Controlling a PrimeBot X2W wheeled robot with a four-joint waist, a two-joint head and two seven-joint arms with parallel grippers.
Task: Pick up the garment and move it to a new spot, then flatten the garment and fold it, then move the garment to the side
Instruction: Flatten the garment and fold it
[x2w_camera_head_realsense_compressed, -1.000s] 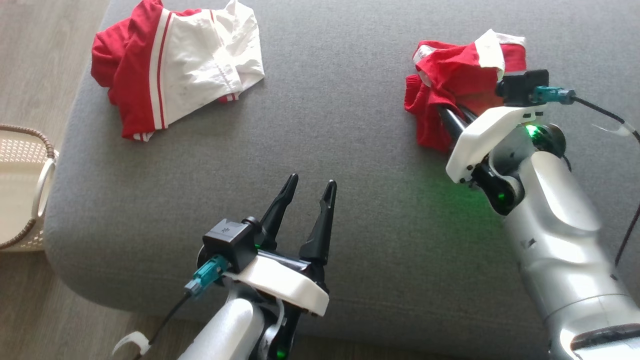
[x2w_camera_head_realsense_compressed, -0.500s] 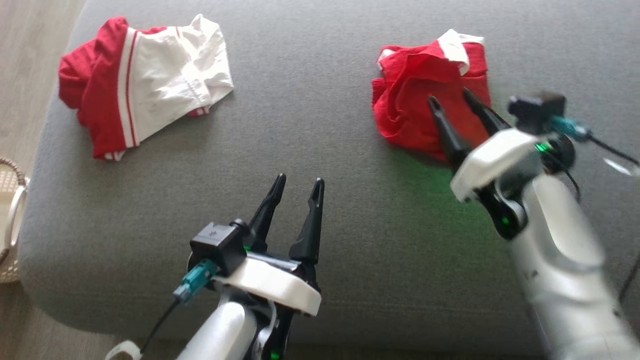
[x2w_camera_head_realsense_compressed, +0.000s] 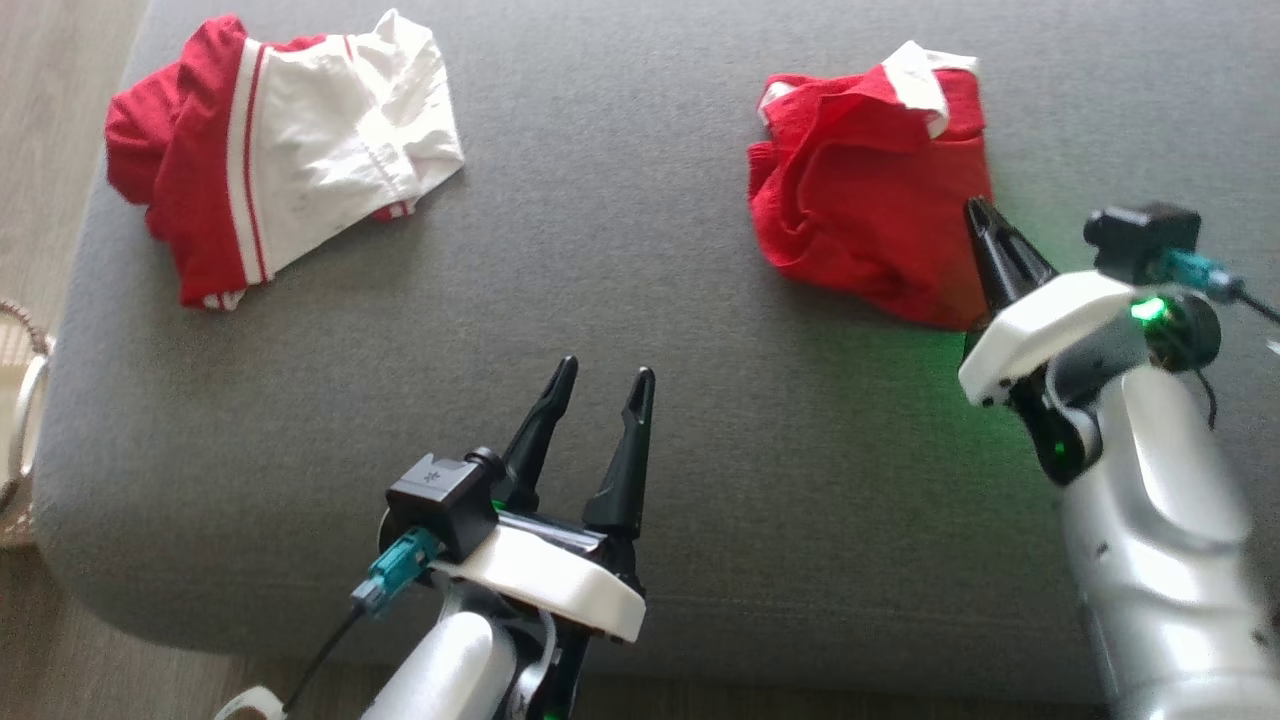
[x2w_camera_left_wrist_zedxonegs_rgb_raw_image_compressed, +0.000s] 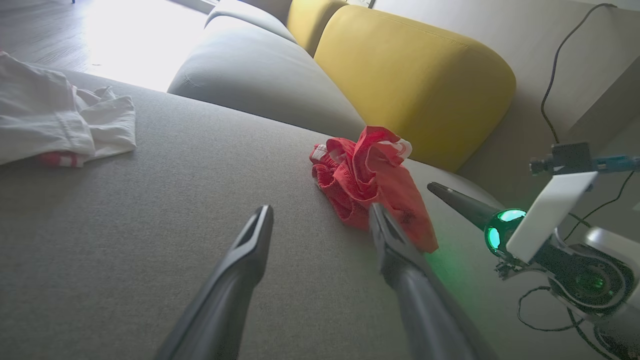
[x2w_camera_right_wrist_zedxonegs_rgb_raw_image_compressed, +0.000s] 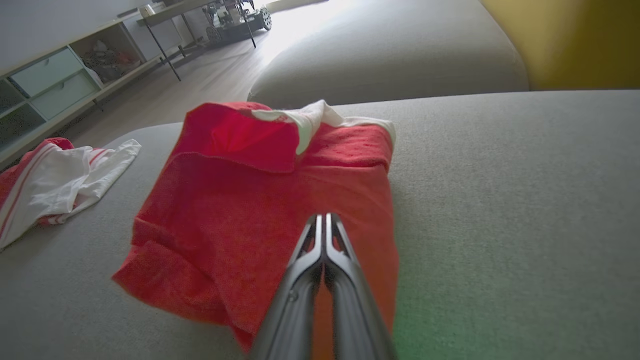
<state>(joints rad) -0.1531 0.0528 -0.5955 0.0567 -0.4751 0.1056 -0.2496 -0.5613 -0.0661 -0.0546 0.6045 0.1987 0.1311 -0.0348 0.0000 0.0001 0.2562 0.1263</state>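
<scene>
My right gripper (x2w_camera_head_realsense_compressed: 978, 207) has its two dark fingers pressed together to a single point, and I can see no cloth caught between them. The tips hang over the near edge of the red garment (x2w_camera_head_realsense_compressed: 865, 235); from my left wrist they look just clear of the fabric, beside it rather than in it. That garment lies crumpled on the grey sofa cushion (x2w_camera_head_realsense_compressed: 600, 250), its white trim turned up at the far side, in front of the yellow back cushion (x2w_camera_left_wrist_zedxonegs_rgb_raw_image_compressed: 415, 75). My left gripper (x2w_camera_head_realsense_compressed: 607, 370) stands spread wide over bare cushion, empty and touching nothing, well apart from the red garment. A red-and-white garment (x2w_camera_head_realsense_compressed: 300, 160) lies bunched at the cushion's far left corner.
</scene>
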